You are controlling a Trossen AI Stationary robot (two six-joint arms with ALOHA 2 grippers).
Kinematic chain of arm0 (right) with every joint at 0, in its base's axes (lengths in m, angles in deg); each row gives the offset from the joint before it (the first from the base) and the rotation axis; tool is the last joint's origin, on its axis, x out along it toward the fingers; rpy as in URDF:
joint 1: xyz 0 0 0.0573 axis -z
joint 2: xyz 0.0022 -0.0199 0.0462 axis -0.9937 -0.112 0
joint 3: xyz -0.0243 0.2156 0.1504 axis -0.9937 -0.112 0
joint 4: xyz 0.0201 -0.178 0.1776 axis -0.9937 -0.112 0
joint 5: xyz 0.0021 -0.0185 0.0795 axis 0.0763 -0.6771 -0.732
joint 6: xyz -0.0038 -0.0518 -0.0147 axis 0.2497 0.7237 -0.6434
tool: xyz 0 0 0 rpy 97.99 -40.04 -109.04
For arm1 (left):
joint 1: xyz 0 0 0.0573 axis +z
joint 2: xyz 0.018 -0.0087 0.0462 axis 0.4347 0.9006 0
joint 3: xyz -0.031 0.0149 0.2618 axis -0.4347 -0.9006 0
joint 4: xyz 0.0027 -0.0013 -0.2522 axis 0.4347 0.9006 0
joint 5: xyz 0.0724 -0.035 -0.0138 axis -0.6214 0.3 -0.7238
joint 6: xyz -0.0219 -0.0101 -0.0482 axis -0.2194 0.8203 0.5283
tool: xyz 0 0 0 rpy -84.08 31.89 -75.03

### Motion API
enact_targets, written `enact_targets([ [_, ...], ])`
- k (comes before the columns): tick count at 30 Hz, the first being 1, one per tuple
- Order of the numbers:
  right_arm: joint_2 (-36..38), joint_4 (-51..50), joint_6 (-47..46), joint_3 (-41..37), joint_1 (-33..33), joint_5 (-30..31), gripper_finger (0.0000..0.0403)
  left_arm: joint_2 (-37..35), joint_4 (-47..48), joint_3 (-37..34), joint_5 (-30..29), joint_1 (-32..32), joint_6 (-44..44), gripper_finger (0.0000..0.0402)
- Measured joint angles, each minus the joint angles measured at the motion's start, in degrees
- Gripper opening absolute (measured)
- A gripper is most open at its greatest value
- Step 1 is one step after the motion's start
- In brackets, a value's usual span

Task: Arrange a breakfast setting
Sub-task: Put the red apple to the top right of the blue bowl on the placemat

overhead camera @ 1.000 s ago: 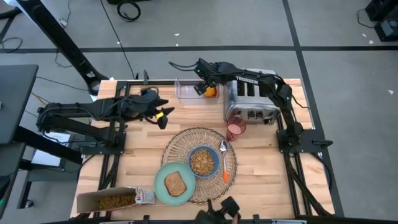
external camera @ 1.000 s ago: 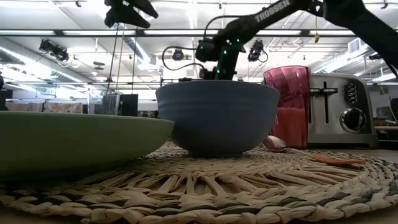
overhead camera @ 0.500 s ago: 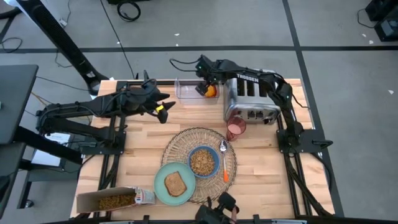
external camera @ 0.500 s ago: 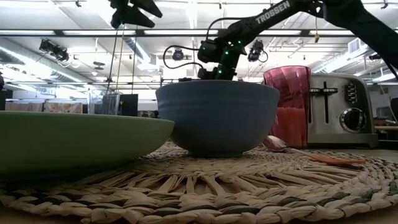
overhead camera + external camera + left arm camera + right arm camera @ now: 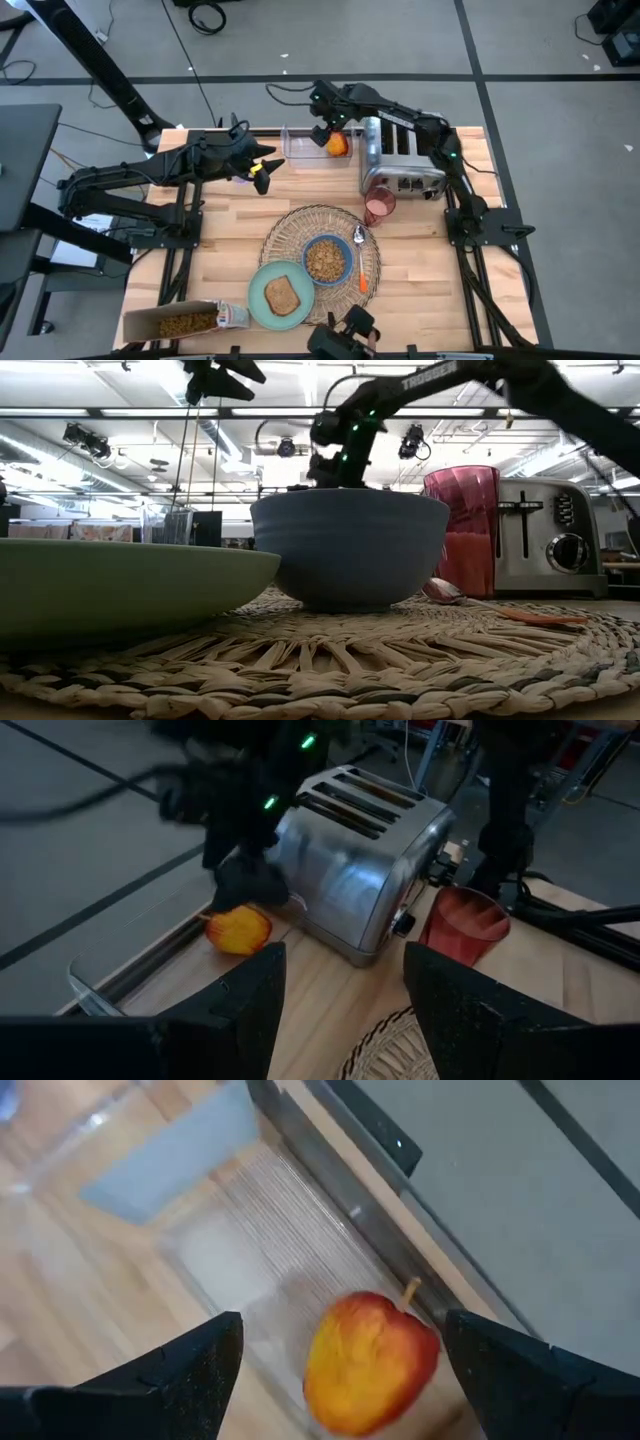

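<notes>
The orange-red fruit lies on the floor of a clear container at the table's far edge, beside the toaster. My right gripper hangs above it, open, with a finger on either side and not touching it; in the high view my right gripper stands just left of the fruit. My left gripper hovers open over the far left of the table with nothing between its fingers. On the wicker placemat sit the blue bowl and the orange-handled spoon. The green plate overlaps the placemat's near left rim. The dark red cup stands in front of the toaster.
The silver toaster stands at the far right, close to the fruit and cup. A cardboard cereal box lies at the near left corner. The bowl holds cereal and the plate holds toast. Bare wood shows at the left and near right.
My right gripper has risen above the fruit and rolled a little, its fingers still apart. The fruit has stayed in the container. My left gripper has swung a short way toward the table's far edge.
</notes>
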Motion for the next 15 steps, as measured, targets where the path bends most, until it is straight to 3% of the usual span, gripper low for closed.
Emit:
enact_targets([
  [5, -7.75, -9.23, 1.52, 11.12, 0.04, 1.62, 0.0346, 0.00, -0.19, 0.00, 0.04, -0.02, 1.43, 0.0210],
  [15, -9.84, -11.78, 2.21, 8.17, 0.75, 3.31, 0.0346, -0.02, -0.22, 0.00, -0.01, -0.70, 2.02, 0.0210],
])
